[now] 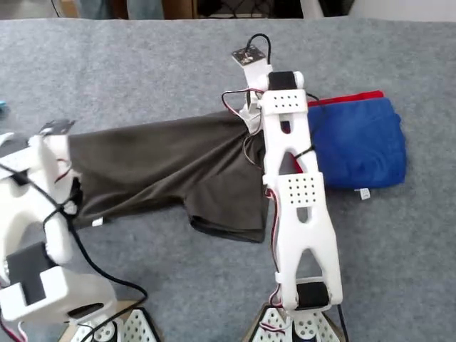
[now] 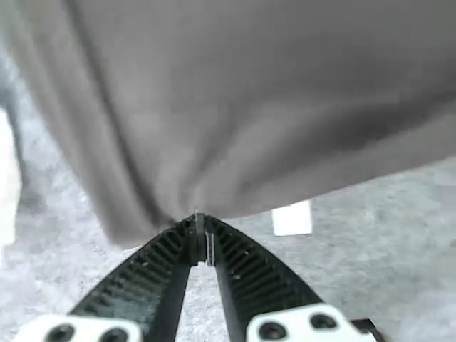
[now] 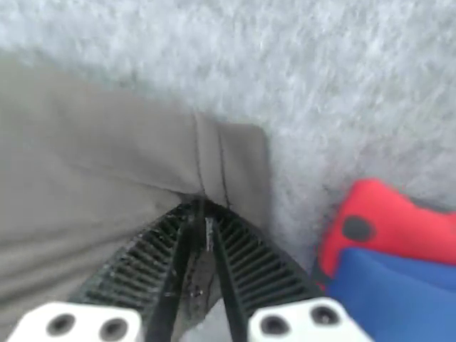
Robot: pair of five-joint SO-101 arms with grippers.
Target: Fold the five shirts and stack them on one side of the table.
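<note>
My left gripper [image 2: 200, 239] clamps the dark grey shirt [image 1: 171, 167] at its 9 o'clock edge, my right gripper [image 3: 204, 229] pinches its 2 o'clock corner; a folded blue shirt [image 1: 358, 146] lies at its 3 o'clock.

No writing can be read anywhere. A small white tag [image 2: 292, 218] hanging from the edge of the dark grey shirt [image 2: 249, 107] looks blank in the left wrist view. A second tag [image 1: 364, 193], at the hem of the folded blue shirt [image 1: 356, 142], is too small to make out
</note>
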